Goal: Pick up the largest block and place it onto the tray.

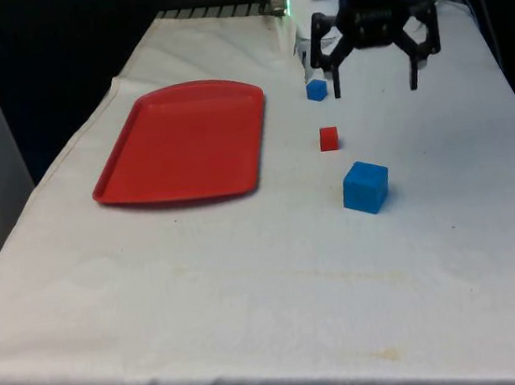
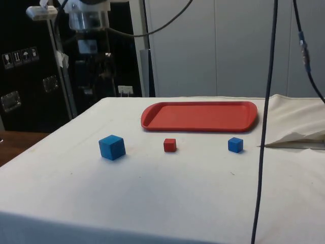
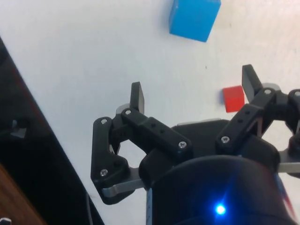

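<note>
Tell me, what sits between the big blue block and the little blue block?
The small red block sits between the large blue block and the small blue block, all in a row on the white cloth, clearest in the side view.

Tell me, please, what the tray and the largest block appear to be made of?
The red tray looks like moulded plastic: one even colour, a raised rounded rim and a smooth, faintly glossy surface. The large blue cube has flat matte faces, crisp edges and uniform colour, which suggests painted wood or hard plastic; the pictures cannot settle which.
</note>
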